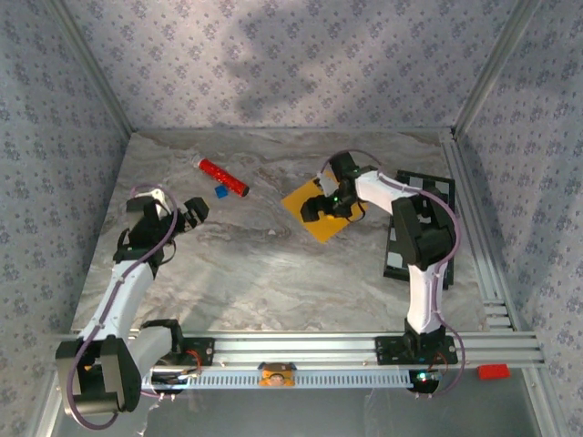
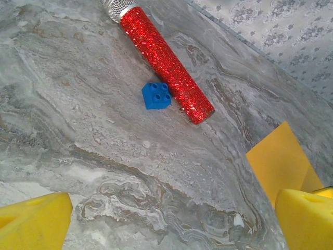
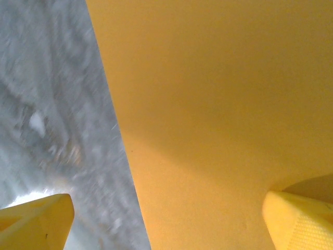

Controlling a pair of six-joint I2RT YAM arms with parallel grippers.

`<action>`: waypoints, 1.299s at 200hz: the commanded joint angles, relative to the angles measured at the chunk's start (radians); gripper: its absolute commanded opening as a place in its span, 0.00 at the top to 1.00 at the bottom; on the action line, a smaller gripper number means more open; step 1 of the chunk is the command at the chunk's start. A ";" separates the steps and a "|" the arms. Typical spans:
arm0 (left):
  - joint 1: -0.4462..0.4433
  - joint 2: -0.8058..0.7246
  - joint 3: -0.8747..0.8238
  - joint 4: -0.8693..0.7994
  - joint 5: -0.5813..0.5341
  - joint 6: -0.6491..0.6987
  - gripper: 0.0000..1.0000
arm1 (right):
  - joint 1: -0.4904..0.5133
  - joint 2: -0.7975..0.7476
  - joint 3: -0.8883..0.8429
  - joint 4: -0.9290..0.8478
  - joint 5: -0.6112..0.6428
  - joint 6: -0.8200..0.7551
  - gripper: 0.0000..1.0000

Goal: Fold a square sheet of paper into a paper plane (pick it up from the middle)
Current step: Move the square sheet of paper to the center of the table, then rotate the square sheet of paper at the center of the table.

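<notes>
The square sheet of paper (image 1: 321, 218) lies flat on the marble table, orange-yellow, right of centre. In the right wrist view the sheet of paper (image 3: 218, 114) takes up most of the picture, its left edge running diagonally. My right gripper (image 1: 326, 202) hovers low over the sheet, open, with one fingertip (image 3: 36, 221) over bare table and the other over the paper. My left gripper (image 1: 189, 217) is open over bare marble at the left, well away from the sheet. A corner of the paper (image 2: 278, 161) shows in the left wrist view.
A red glitter cylinder (image 1: 224, 177) and a small blue brick (image 1: 219, 191) lie at the back middle of the table (image 1: 246, 273). A black-and-white checkered board (image 1: 414, 232) lies at the right under the right arm. Patterned walls enclose the table.
</notes>
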 commanded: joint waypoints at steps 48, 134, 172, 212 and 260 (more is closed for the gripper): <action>0.000 -0.019 0.034 -0.034 0.061 0.014 0.00 | 0.156 -0.098 -0.131 0.038 -0.136 0.104 0.07; -0.029 -0.004 0.065 -0.059 0.082 0.018 0.00 | 0.237 -0.135 -0.094 0.164 0.251 0.512 0.06; -0.086 0.046 0.132 -0.133 0.108 0.081 0.00 | 0.275 -0.092 -0.058 0.111 0.449 0.591 0.05; -0.110 0.073 0.154 -0.160 0.077 0.087 0.00 | 0.305 -0.040 -0.025 0.022 0.513 0.490 0.05; -0.110 0.070 0.159 -0.184 0.042 0.090 0.00 | 0.357 -0.025 -0.056 0.001 0.500 0.250 0.04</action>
